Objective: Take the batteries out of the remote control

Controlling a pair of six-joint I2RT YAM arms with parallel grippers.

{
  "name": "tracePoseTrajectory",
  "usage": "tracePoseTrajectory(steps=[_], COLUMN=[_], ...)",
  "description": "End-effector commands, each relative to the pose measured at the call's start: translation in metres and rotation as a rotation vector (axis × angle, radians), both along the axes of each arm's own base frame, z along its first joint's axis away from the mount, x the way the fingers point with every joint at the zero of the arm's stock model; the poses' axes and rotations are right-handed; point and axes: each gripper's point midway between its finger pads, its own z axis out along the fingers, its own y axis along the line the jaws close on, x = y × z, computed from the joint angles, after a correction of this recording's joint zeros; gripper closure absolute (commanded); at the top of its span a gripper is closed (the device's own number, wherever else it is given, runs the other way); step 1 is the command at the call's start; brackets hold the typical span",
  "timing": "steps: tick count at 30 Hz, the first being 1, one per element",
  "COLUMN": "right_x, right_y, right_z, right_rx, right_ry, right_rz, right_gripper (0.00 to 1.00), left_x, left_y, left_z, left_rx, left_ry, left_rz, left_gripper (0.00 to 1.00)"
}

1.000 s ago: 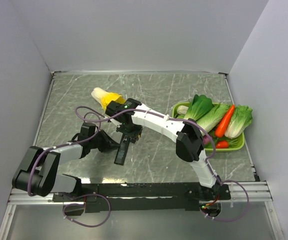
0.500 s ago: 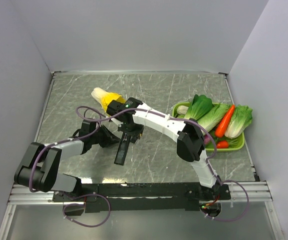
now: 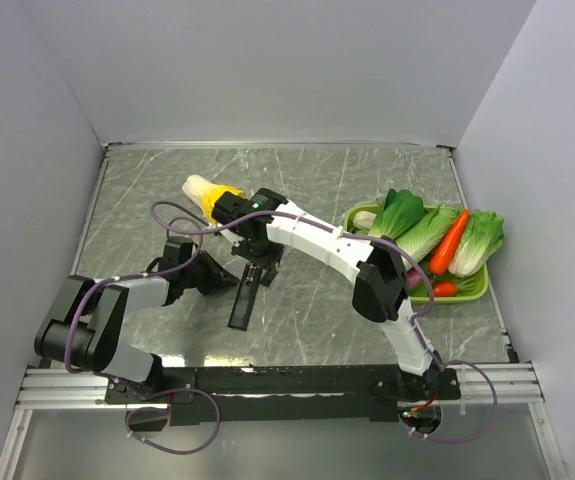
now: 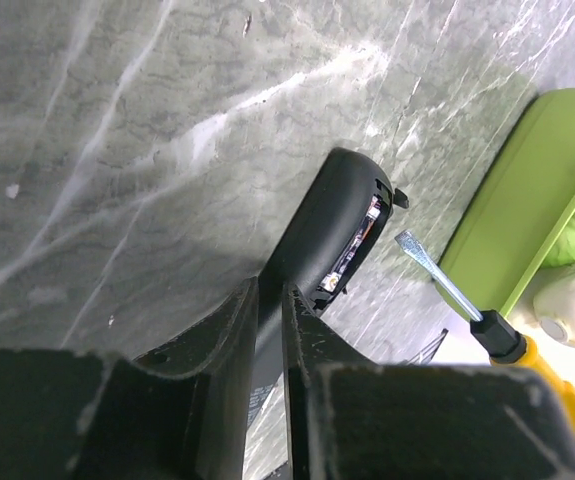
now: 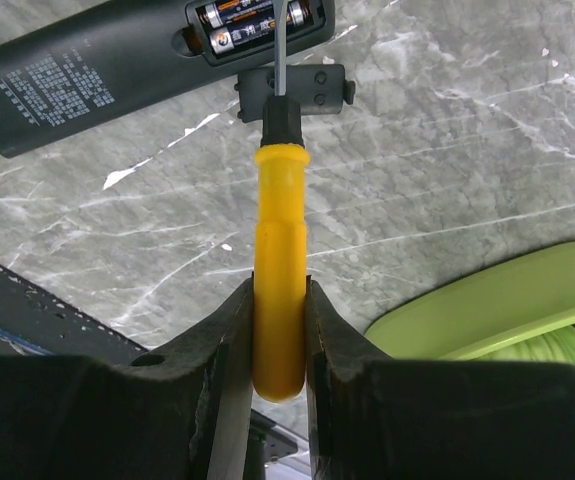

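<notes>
Poising the screwdriver (image 5: 280, 230) over the batteries (image 5: 252, 18) in the remote control (image 5: 87, 60) on the tabletop (image 5: 447, 150), I clamp its handle in my right end effector (image 5: 280, 300); my left end effector (image 4: 270, 300) rests shut against the remote control's edge. A slipping blade could gouge cells or flick it loose.

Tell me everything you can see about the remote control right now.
The remote control is a slim black bar that looks like matte plastic, resting on the grey marbled table. Its back shows, with small white printed text. The battery compartment at one end is open with its cover off, and two batteries sit inside side by side. The left end effector is closed against its body, near the compartment. The screwdriver blade reaches to the open compartment; whether it touches cannot be told.
</notes>
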Motion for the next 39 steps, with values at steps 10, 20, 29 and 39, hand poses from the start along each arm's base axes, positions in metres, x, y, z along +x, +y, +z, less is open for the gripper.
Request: tracePoseTrajectory(steps=[10,20,29,39], right_x=[-0.024,-0.032,-0.031,-0.032], right_y=[-0.033,-0.043,-0.049,-0.055], right_z=[-0.002,-0.006,0.001,0.010], right_rx=[-0.131,-0.163,-0.162,-0.160], right_ry=[0.117,0.142,0.125,0.104], right_rz=[-0.031,-0.036,-0.052,-0.064], right_gripper=[1.00,1.00,1.00,1.00], left_x=[-0.001,-0.012,-0.017,-0.002], left_y=[-0.010,-0.020,-0.020,-0.019], left_z=[0.009,0.014,0.020,0.025], left_rx=[-0.070,-0.118,-0.102,-0.076], left_ry=[-0.044,-0.040,-0.059,-0.079], left_rz=[-0.025,-0.062,-0.056,-0.040], left_gripper=[0.82,0.83,0.84,0.83])
